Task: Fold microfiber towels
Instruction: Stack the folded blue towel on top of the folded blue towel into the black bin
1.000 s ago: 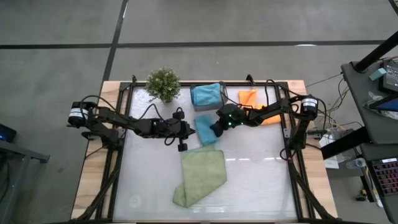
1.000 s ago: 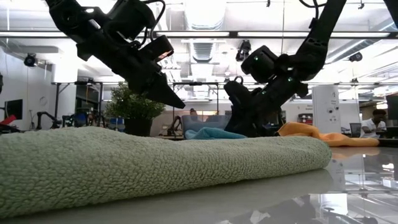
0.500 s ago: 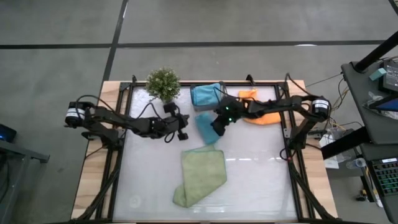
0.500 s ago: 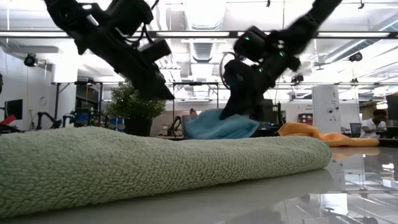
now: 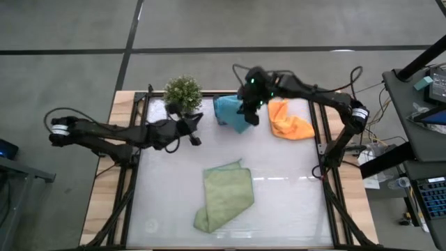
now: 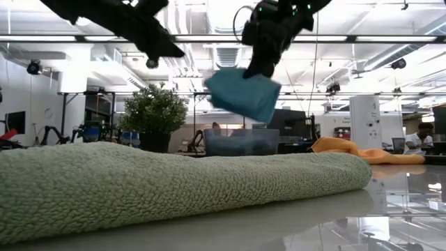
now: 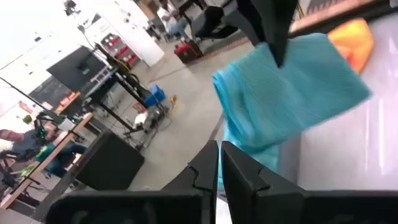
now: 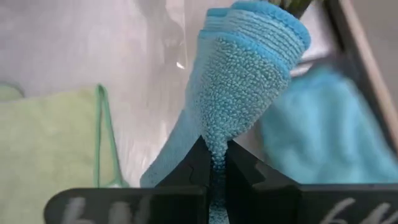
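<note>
Moved: left claw (image 5: 197, 118) has drawn back toward the potted plant (image 5: 182, 94), fingers pressed together, empty; right claw (image 5: 249, 111) has risen, carrying its teal towel (image 6: 242, 93) off the surface (image 5: 293, 188).
Green towel (image 5: 224, 195): well apart from both claws.
Right claw: pinching the teal towel's top edge.
Grey bin (image 6: 240, 141): below the hanging towel.
Orange towel (image 5: 287, 120): just beside the right claw.
Advice: lower gently so folds stay aligned.
</note>
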Available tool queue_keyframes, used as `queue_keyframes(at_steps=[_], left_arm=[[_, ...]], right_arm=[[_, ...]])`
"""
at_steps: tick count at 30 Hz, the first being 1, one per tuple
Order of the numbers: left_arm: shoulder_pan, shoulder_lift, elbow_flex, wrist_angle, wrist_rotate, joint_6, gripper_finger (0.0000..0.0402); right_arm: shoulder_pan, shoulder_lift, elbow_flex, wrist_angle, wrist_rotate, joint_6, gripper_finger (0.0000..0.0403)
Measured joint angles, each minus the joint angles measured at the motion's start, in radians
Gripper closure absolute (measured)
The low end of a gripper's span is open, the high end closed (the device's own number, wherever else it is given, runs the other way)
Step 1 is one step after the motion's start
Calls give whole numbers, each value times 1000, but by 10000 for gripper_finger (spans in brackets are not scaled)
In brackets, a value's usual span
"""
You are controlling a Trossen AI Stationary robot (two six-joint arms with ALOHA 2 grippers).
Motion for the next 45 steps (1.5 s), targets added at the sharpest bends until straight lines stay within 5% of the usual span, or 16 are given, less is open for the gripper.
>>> queue_keyframes(at_steps=[7,20,28,45], left_arm=[[0,-101,-47,-4,2,4,395],[0,-112,-60,-2,3,51,395],[8,-108,-66,0,5,51,395],[31,-108,-82,7,4,55,395]], right_arm=[[-58,100,246,-215,-46,-183,392],[-88,467,742,-664,-21,-991,392],[-121,569,786,-683,68,-1072,392],[-123,639,784,-518,84,-960,380]])
